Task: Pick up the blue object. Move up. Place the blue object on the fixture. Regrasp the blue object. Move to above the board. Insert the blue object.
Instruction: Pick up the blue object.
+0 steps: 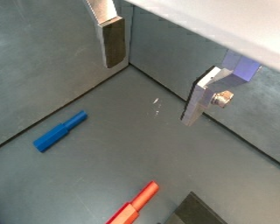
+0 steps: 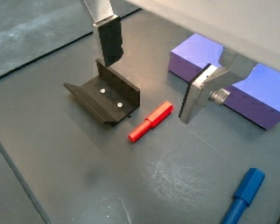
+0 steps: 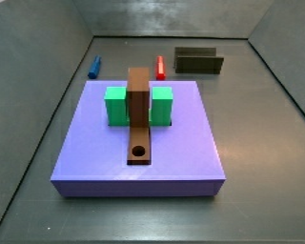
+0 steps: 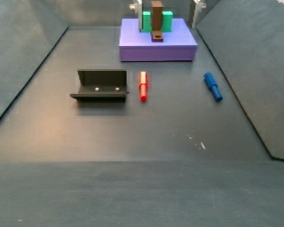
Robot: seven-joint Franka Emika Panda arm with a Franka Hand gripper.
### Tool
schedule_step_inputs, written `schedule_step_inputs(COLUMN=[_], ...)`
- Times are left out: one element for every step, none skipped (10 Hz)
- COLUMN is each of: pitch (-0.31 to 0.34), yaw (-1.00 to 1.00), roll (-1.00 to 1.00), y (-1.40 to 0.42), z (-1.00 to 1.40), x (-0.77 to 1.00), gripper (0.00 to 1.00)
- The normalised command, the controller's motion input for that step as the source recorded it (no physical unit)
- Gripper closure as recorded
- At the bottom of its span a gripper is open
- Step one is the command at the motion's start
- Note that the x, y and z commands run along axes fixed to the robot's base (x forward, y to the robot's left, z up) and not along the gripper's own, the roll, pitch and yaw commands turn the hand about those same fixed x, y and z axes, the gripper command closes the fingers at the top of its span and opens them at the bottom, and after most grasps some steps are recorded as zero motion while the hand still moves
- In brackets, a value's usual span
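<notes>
— How is the gripper (image 2: 149,74) being held?
— It is being held wide apart with nothing between its fingers (image 1: 112,44), hanging above the floor in both wrist views.

— Where is the blue object (image 4: 212,86) being seen?
— It is lying flat on the floor, well apart from the fixture (image 4: 100,86), with the red peg (image 4: 144,85) lying between them.

— And the board (image 3: 142,157)?
— It is being shown bearing the brown bar (image 3: 141,119) and green blocks (image 3: 117,105).

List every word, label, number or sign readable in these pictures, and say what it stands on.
None: no text, label or number shows on the blue object, the red peg, the fixture, the board or the open, empty gripper above the floor.
</notes>
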Motion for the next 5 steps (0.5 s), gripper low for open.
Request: schedule_step_inputs(pitch=[0.000,0.009,0.003,0.000,-0.019], yaw=[0.19,0.23,0.23,0.25,0.23], roll=[0.04,0.05,0.05,0.03,0.00], y=[-0.85,-0.91,-0.91,-0.83,-0.64], z=[-0.69,-0.62,-0.60,-0.53,-0.59], x=[-0.32,-0.21,-0.25,-0.32,-0.46], gripper=[0.00,0.00,0.00,0.00,0.00])
